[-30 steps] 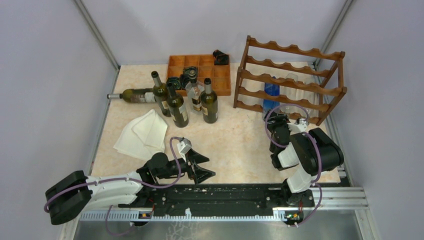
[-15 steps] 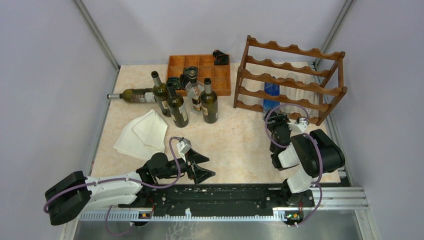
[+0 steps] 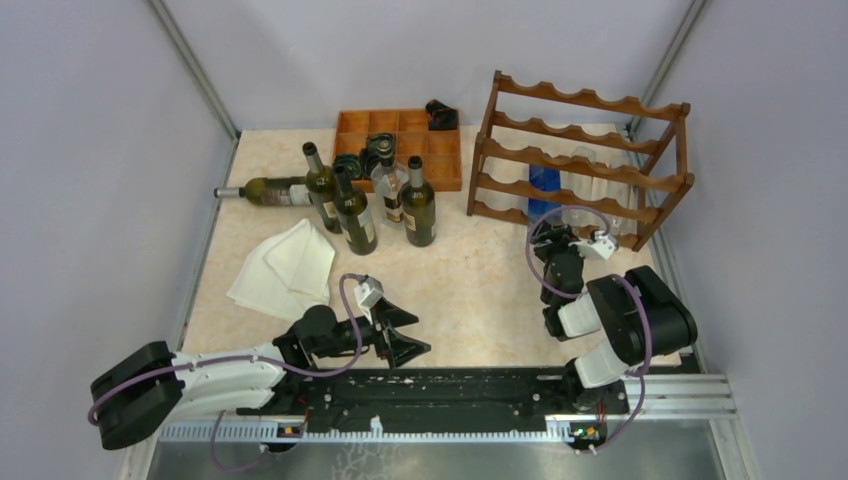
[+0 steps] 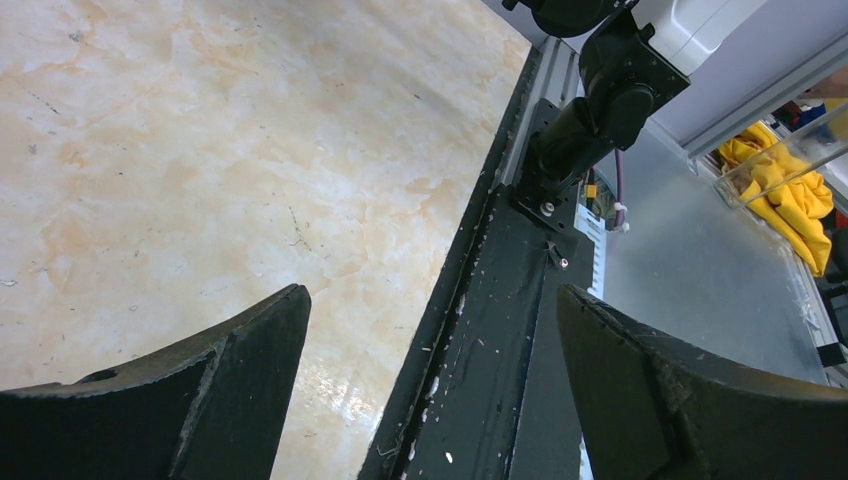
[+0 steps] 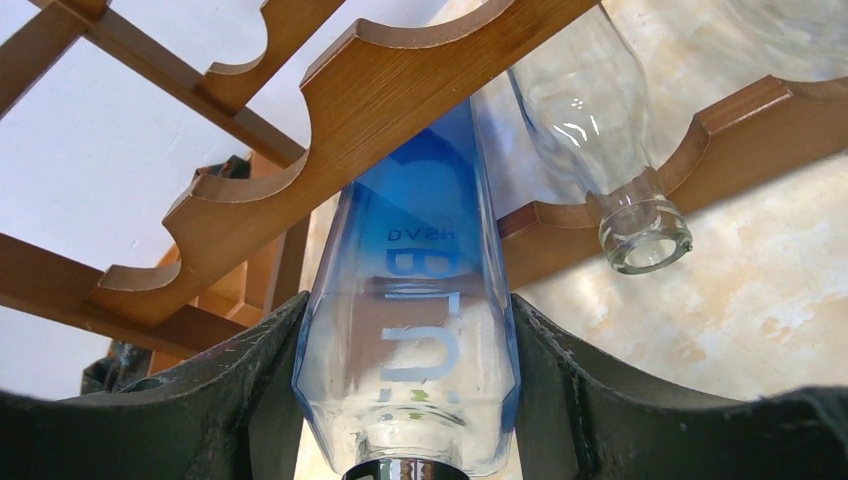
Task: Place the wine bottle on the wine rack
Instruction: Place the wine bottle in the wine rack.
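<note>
Right wrist view: my right pincer (image 5: pixel 408 312) stands half-open, fingers (image 5: pixel 240 400) clamped on both sides of the blue wine bottle (image 5: pixel 420 220). I hold it neck-end toward me so its body can reach ahead, under a scalloped rail of the wine rack (image 5: pixel 400 90). A clear bottle (image 5: pixel 600 120) lies just right. My left pincer (image 4: pixel 430 295) gapes wide, empty.

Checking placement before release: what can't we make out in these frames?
- Right wrist view: far end of blue bottle, behind wine rack rail.
- Right wrist view: body of clear bottle, cut off by top edge.
- Top view: right gripper fingertips, masked by its wrist and cable.
- Top view: standing bottles labels, too small.
</note>
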### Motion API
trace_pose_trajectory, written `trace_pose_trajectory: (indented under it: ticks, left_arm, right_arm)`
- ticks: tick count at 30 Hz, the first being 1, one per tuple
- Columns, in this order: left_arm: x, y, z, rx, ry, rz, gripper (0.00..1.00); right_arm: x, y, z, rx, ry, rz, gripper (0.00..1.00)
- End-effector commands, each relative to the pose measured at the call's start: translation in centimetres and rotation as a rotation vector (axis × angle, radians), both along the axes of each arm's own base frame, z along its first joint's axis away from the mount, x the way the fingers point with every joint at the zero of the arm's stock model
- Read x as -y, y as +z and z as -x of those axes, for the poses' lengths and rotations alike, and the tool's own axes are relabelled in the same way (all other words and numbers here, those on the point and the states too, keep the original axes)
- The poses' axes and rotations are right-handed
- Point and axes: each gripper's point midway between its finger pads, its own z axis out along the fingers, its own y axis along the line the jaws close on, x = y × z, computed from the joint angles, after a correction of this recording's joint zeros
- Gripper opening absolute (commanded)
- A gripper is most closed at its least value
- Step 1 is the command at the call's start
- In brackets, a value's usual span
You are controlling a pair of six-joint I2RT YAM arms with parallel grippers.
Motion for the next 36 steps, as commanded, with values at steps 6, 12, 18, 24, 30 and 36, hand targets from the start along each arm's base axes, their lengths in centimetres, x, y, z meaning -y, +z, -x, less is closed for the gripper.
trace_pose_trajectory:
  ticks: [6,12,18,24,30,36]
  left_arm:
    - [0.3,0.5,-0.3,0.027,-0.001,0.003,0.98]
    - [0.5,0.6,-0.4,0.025,-0.006,-0.001,0.98]
    - [0.5,0.4,-0.3,0.02,-0.006,-0.004,0.98]
    - [0.6,0.4,-0.3,0.015,-0.01,0.002,0.98]
    - [0.5,0.4,-0.2,0.015,-0.011,0.002,0.98]
    - [0.5,0.3,-0.2,0.015,-0.01,0.002,0.98]
  right_arm:
    - [-1.9,10.0,-1.1,0.355,0.066,0.107,0.0]
    - [-3.2,7.7,-0.9,0.271,0.094,0.231,0.09]
    - [-4.3,5.8,-1.8,0.108,0.119,0.349,0.18]
    - [-3.5,4.1,-2.2,-0.025,0.079,0.399,0.18]
    - [-3.1,2.0,-2.0,-0.121,0.072,0.41,0.33]
    - [-2.7,1.5,-2.2,-0.173,0.051,0.421,0.5]
